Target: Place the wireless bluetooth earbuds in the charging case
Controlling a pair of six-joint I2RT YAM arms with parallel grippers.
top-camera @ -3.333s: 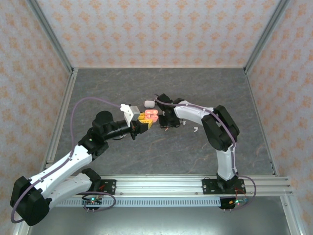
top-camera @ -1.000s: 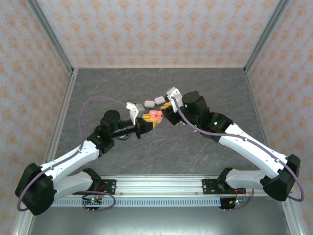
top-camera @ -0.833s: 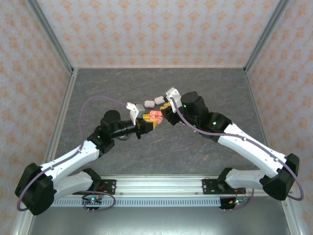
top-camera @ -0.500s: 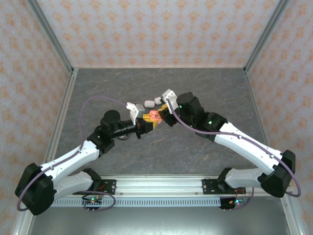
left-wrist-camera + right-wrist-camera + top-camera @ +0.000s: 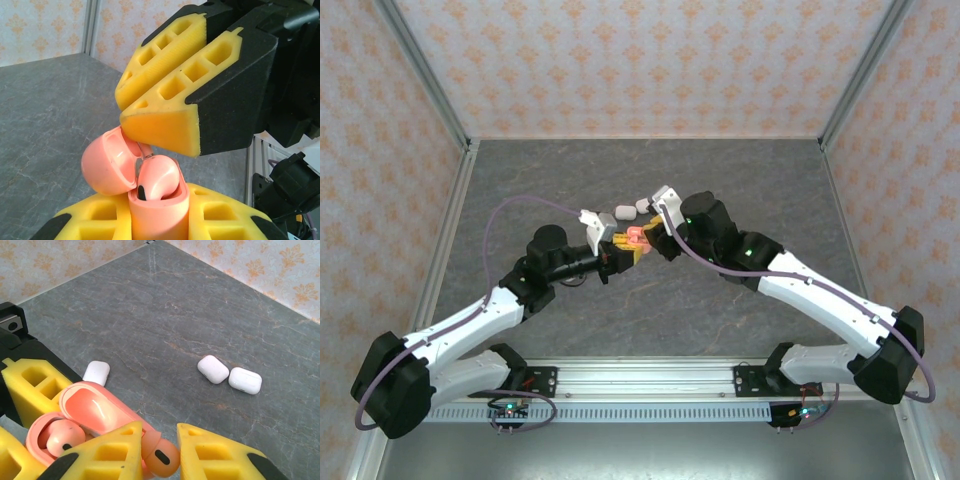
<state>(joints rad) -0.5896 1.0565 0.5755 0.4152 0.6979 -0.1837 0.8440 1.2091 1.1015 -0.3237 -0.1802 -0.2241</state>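
Observation:
My left gripper (image 5: 623,252) is shut on a pink charging case (image 5: 157,212), held upright with its lid (image 5: 107,162) swung open. One pink earbud (image 5: 157,180) sits in the case's near slot. My right gripper (image 5: 160,452) is shut on a second pink earbud (image 5: 161,459), pinched between its yellow fingers (image 5: 112,450) just above the case's open mouth. In the left wrist view the right gripper (image 5: 160,125) hangs over the case, and the held earbud's stem (image 5: 145,148) pokes down by the lid hinge. From above, both grippers meet at the case (image 5: 635,238) mid-table.
Two white closed cases (image 5: 212,369) (image 5: 245,380) lie side by side on the grey table beyond the grippers. A third white case (image 5: 96,372) lies beside the left gripper's finger (image 5: 35,385). Patterned walls enclose the table (image 5: 720,180).
Over the last second my right gripper has edged left and closer to the open case, carrying the pink earbud. The left gripper has held the case still.

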